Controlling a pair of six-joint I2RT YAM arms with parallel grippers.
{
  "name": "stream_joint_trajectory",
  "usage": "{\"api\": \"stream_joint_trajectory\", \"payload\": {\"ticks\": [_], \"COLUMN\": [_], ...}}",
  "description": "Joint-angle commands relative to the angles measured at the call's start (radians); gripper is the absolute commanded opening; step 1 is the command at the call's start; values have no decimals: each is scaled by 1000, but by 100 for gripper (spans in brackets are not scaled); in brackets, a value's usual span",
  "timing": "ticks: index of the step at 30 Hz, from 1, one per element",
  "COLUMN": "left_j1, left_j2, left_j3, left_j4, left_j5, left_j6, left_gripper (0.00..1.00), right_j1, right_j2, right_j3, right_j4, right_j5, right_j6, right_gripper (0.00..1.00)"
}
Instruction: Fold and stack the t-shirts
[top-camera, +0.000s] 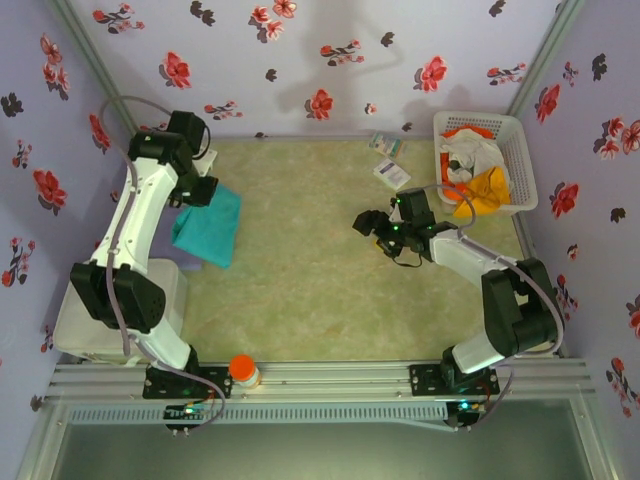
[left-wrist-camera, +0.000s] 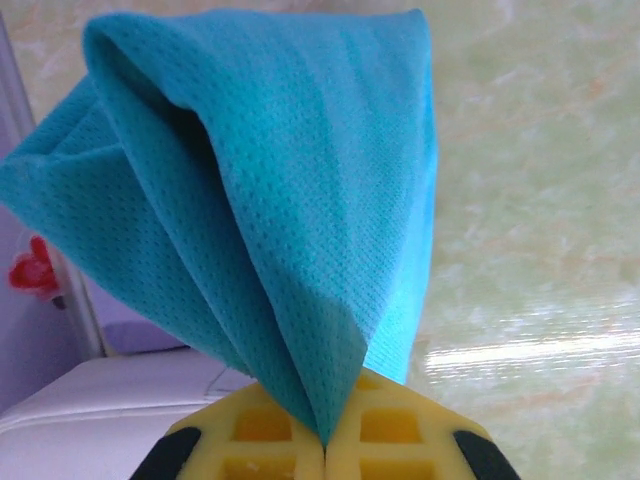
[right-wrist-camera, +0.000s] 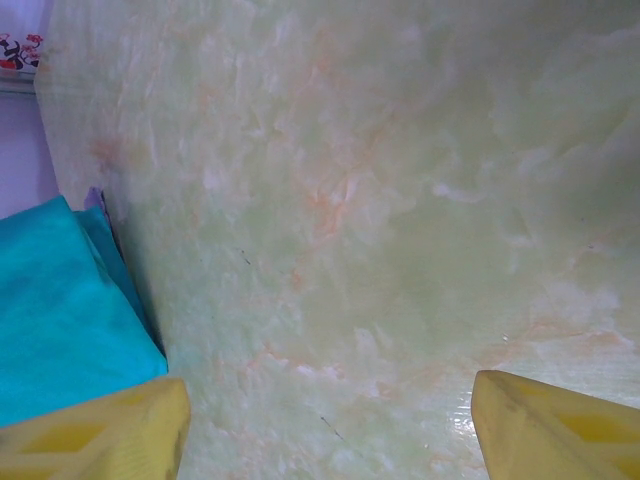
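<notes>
Starting nearest, at the wrist cameras: logging the left gripper (left-wrist-camera: 322, 447) pressing its yellow fingers (left-wrist-camera: 255, 432) tight together on a pinch of the teal t-shirt (left-wrist-camera: 270, 200), the mesh cloth leaving the closed jaws at a point and fanning away from them in several long folds. Logging the right gripper (right-wrist-camera: 325, 425) holding its jaws wide apart with nothing between them, hovering over bare table (right-wrist-camera: 350, 200). Seeing the teal t-shirt at the left edge of that wrist view, well apart from the jaws, with a sliver of pale purple cloth (right-wrist-camera: 94, 200) peeking past its far corner. Switching to the overhead view, near rail first: counting one orange-lidded container (top-camera: 243, 371) standing by the left arm's base. Counting two arms. Placing the teal t-shirt at the left side of the table, meeting the left gripper's tip and spreading from it toward the near edge; not telling whether its lower hem is touching the table. Placing the right gripper right of centre, pointing toward the shirt across open tabletop. Counting one teal t-shirt. Further back: counting two small packets (top-camera: 392, 175) lying near each other. Farthest, in the right back corner: counting one white lattice basket (top-camera: 522, 155) holding a white garment (top-camera: 478, 152) and orange cloth (top-camera: 487, 190), bundled too closely for a firm count.
</notes>
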Motion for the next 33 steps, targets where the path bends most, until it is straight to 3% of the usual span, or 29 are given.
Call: {"api": "stream_joint_trajectory", "payload": {"ticks": [1,12,33], "left_j1": [15,27,55], "left_j2": [0,35,23], "left_j3": [48,116,177], "left_j4": [-37,-81,-151], "left_j5": [-55,-147,-129], "left_j6": [21,17,-9], "left_gripper": [0,0,0], "right_j1": [-6,-7,-7], "right_j2": [14,47,63], "right_j3": [28,56,62], "right_j4": [-5,-45,-69], "right_j5": [-18,-14,-17], "right_j6": [4,-1,-7], "right_gripper": [75,74,74]}}
